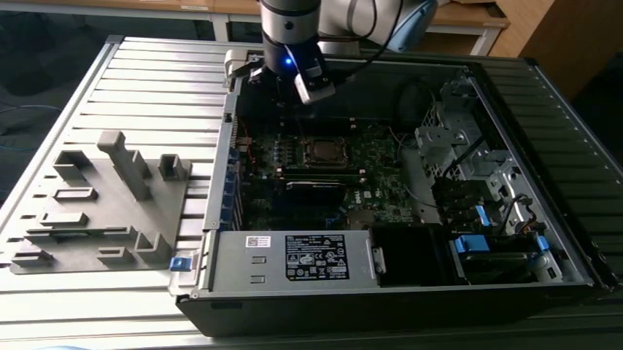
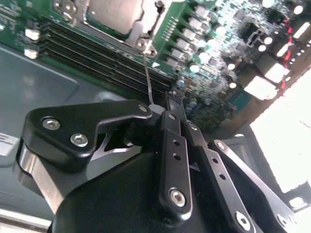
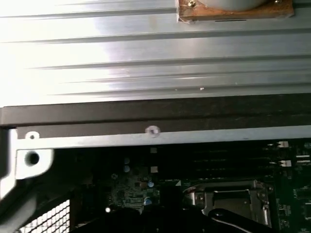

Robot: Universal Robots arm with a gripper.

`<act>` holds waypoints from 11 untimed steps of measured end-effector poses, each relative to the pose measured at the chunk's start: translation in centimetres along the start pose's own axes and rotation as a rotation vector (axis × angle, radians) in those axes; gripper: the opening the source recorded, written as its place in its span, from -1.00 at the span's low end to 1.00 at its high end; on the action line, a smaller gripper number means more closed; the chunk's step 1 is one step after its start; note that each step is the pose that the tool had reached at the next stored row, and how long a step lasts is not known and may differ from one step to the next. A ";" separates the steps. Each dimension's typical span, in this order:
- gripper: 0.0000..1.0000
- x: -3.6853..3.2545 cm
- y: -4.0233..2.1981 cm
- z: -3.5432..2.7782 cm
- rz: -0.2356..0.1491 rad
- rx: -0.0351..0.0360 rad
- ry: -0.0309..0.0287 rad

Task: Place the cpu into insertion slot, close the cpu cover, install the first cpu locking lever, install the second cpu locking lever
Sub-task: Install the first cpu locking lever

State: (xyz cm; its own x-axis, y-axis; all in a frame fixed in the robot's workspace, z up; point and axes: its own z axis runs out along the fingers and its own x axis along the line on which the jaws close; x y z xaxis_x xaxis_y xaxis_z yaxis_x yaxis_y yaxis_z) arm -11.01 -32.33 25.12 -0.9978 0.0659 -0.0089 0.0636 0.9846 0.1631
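Tool (image 2: 174,101) closed together in second wrist view, tip beside locking lever (image 2: 147,73); exterior view: cpu cover (image 1: 322,151) down.

Gripper (image 1: 314,93) reaches down into the case beside the socket (image 1: 322,151), top centre in the exterior view. Drive cage (image 1: 457,146) crowds the exterior view's right, power supply box (image 1: 302,257) walls the lower edge, case wall (image 1: 232,138) guards the left.

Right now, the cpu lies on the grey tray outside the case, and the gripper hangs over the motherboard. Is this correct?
Not fully. The cpu sits in its socket on the motherboard, under the cpu cover, not on the grey tray; the second wrist view shows it. The gripper does hang over the motherboard.
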 end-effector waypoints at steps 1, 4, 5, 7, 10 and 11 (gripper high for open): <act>-0.79 -0.24 0.02 0.01 0.000 0.0000 0.0000; -0.79 -0.98 0.09 0.04 0.000 0.0000 0.0000; -0.79 -1.26 0.11 0.04 0.000 0.0000 0.0000; -0.79 -1.84 0.15 0.05 0.000 0.0001 0.0000; -0.79 -2.63 0.20 0.08 0.000 0.0000 0.0000; -0.79 -2.80 0.21 0.09 0.000 0.0000 0.0000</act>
State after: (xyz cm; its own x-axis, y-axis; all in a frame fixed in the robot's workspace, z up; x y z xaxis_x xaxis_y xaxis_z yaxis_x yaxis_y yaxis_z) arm -8.20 -32.30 25.09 -0.9978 0.0660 -0.0088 0.0637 0.9845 0.1631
